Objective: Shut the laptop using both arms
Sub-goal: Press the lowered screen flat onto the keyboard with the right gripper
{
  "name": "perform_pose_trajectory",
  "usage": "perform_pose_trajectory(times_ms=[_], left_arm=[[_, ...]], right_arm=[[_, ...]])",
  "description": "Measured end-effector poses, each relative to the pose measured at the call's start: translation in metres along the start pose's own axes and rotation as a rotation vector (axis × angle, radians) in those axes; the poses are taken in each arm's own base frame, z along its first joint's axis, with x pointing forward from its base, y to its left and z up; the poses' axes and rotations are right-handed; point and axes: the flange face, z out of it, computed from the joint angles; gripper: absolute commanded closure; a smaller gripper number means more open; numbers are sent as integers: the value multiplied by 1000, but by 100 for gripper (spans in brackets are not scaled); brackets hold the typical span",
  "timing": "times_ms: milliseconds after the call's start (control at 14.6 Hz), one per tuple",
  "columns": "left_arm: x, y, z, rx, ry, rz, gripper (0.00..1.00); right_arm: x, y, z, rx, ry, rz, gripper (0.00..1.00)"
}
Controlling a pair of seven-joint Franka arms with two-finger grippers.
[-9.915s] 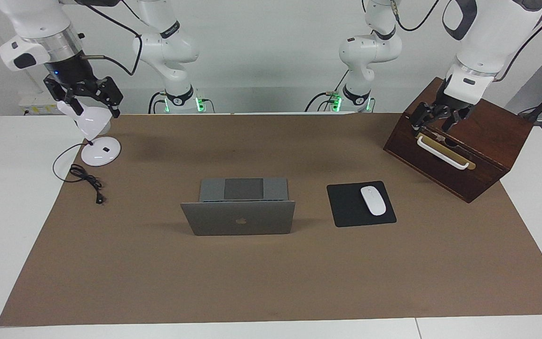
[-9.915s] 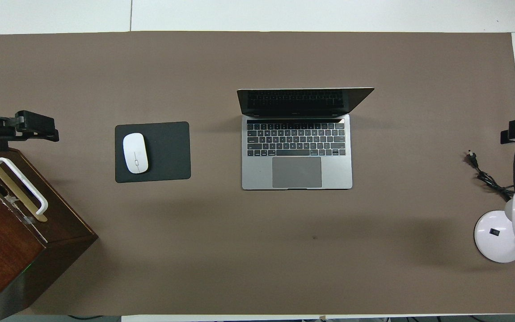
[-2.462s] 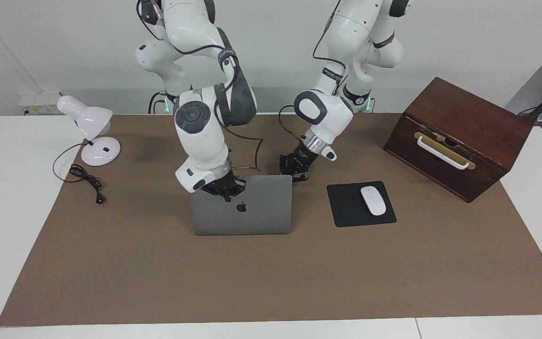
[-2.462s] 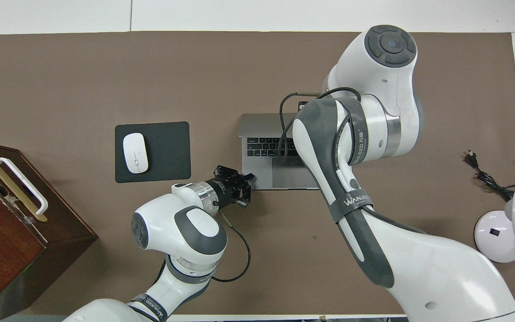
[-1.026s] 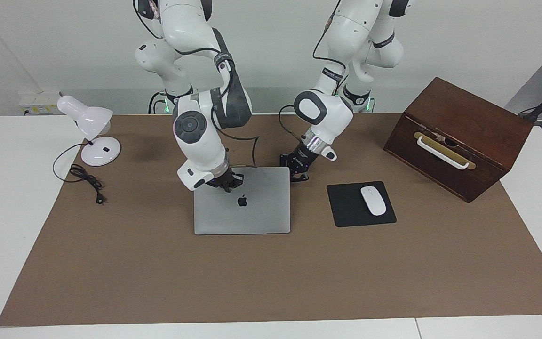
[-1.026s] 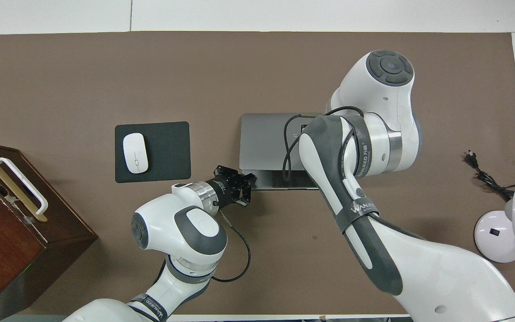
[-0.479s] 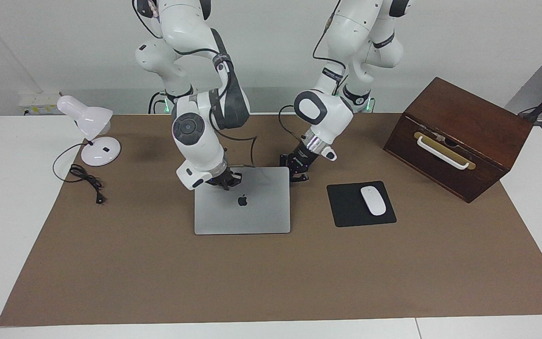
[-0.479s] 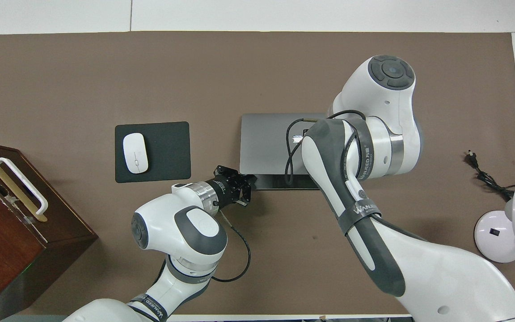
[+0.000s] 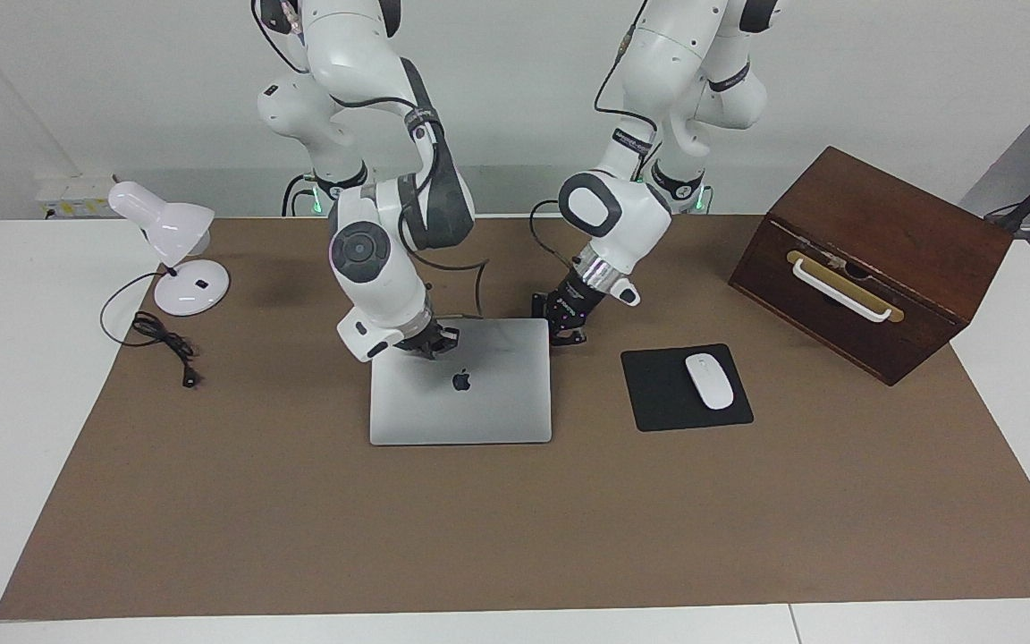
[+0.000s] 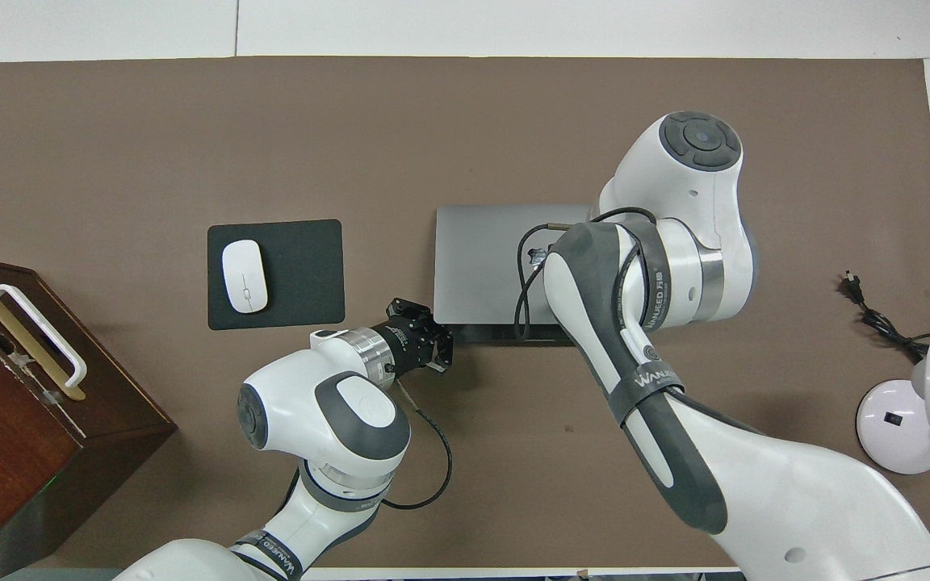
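Lowered nearly flat, laptop (image 9: 460, 392) lid meets my right gripper (image 9: 426, 344) and left gripper (image 9: 566, 329) mid-table (grips unreadable); closing almost done.

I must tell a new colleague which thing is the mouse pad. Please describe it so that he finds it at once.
On the brown mat, look between the laptop and the wooden box. The mouse pad lies flat there, beside the laptop. It is the only black square, and a white mouse rests on it.

Mouse (image 9: 709, 380) on pad (image 9: 658, 394) beside laptop (image 9: 479, 402)
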Motion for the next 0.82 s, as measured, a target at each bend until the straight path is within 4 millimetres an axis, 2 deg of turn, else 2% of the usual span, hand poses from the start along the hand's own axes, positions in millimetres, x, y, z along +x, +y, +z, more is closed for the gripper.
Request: perform_pose_trajectory(times_ms=[821], left_arm=[[0,0,0,0,-1,17,100]], right_arm=[[-3,-3,5,-3,-9,-6,100]])
